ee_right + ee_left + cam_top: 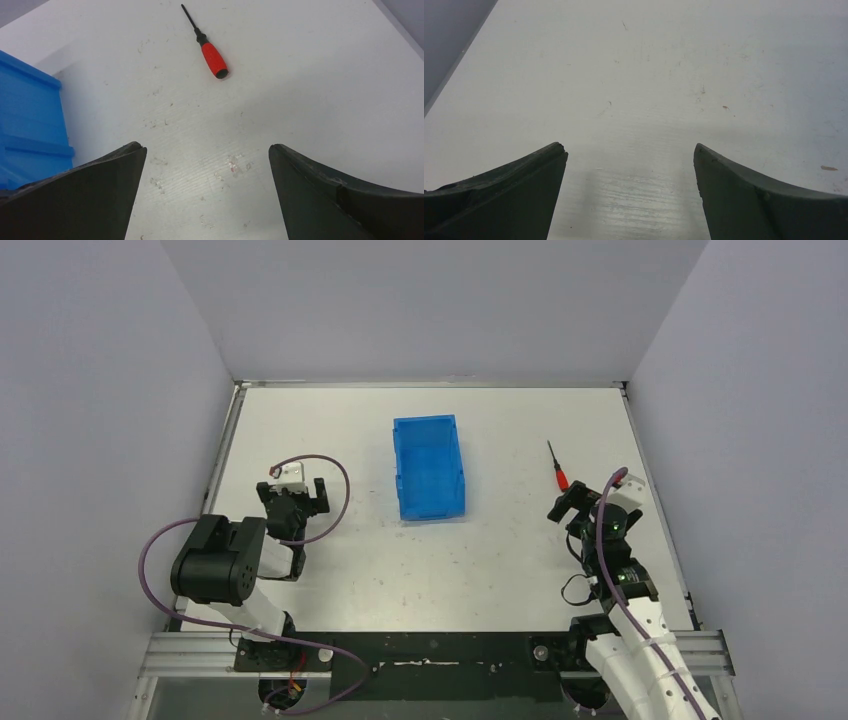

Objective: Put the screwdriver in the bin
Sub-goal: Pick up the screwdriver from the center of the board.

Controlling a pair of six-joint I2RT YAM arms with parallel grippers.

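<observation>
Left side, about halfway back: left fingers (pixel 509 195) spread wide, empty, low over the tabletop (pixel 639 75). The right fingers (pixel 85 195) wide too, empty. Just beyond them the screwdriver (pixel 212 55) lies flat, shaft pointing away. The bin (pixel 432 502) mid-tabletop, well left of it.

— What came through on the left wrist feed?
— I saw my left gripper (pixel 630 150), dark jaws spread wide, scuffed white table (pixel 639 75) between them, and a grey wall (pixel 449 30) in the upper-left corner.
</observation>
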